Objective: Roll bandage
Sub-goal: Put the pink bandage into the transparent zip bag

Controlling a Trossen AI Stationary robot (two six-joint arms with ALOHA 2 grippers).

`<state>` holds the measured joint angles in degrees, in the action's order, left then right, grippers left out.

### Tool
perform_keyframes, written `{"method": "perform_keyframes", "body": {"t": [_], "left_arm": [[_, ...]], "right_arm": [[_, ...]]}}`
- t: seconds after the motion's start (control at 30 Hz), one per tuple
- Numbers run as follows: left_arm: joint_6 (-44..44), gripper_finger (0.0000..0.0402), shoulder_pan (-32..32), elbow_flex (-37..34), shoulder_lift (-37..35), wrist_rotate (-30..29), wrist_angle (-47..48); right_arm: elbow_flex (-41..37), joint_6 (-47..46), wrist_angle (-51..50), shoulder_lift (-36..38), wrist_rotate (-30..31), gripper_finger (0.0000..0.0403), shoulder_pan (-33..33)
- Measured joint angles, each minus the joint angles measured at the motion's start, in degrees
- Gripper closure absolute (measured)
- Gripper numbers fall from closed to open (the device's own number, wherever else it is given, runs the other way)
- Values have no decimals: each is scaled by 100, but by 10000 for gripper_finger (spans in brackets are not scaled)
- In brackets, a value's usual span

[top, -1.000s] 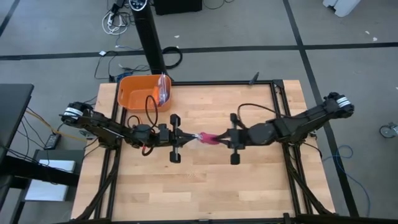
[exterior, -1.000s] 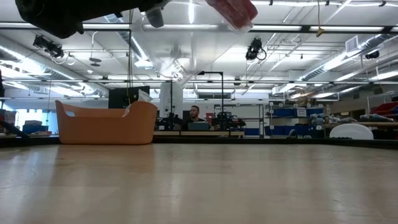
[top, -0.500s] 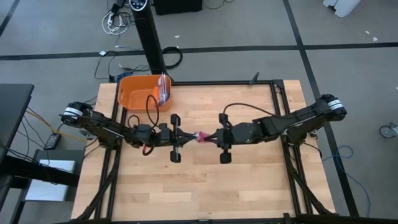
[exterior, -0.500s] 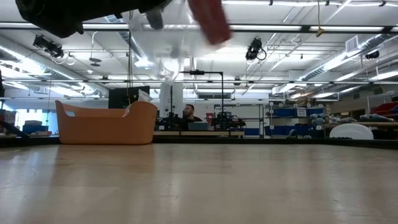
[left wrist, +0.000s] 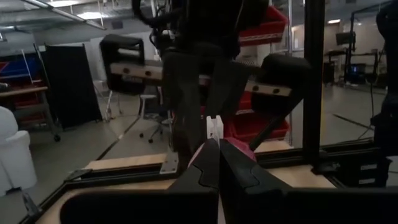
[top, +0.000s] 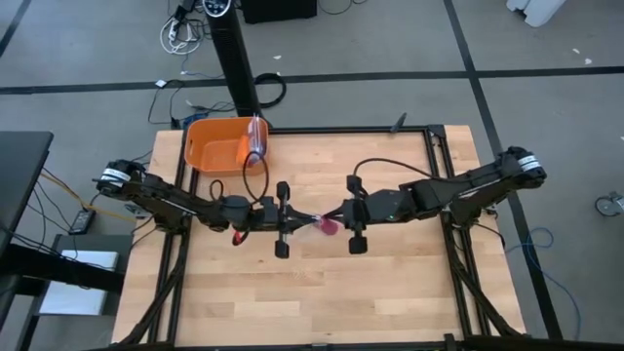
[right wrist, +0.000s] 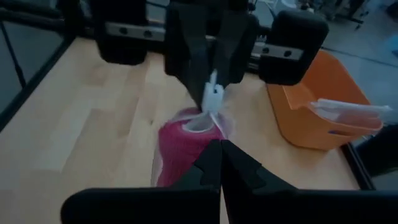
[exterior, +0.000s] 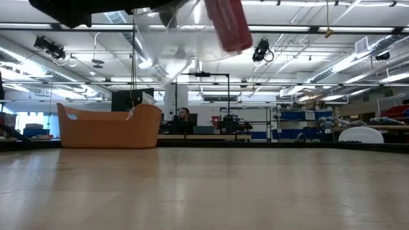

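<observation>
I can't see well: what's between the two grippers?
The pink bandage, inside a clear bag, hangs above the table between the left gripper and right gripper, both shut on the bag. The high view shows it.

Two dark jointed arms, black looping cables, silver-capped shoulder joints

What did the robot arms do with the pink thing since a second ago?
The right gripper slid in toward the left gripper, and the stretched pink bandage between them bunched up and now hangs lower. Both grippers stayed shut on it, above the table. The orange tub did not move.
</observation>
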<state>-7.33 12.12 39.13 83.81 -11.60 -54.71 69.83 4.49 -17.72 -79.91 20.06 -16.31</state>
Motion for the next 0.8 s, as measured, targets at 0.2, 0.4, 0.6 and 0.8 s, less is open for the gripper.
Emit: {"method": "perform_keyframes", "body": {"t": [0.2,0.4,0.6,0.8], "left_arm": [[-52,400,0,51,-2,-38,47],[-72,400,0,53,-2,-51,4],[-66,400,-6,53,-7,-73,-55],[-5,400,-13,51,-9,-54,-74]], "right_arm": [[-5,44,-185,205,74,402,-268],[-7,15,-244,157,176,402,-310],[-7,52,-145,10,-214,402,28],[-9,205,84,-51,-530,402,185]]}}
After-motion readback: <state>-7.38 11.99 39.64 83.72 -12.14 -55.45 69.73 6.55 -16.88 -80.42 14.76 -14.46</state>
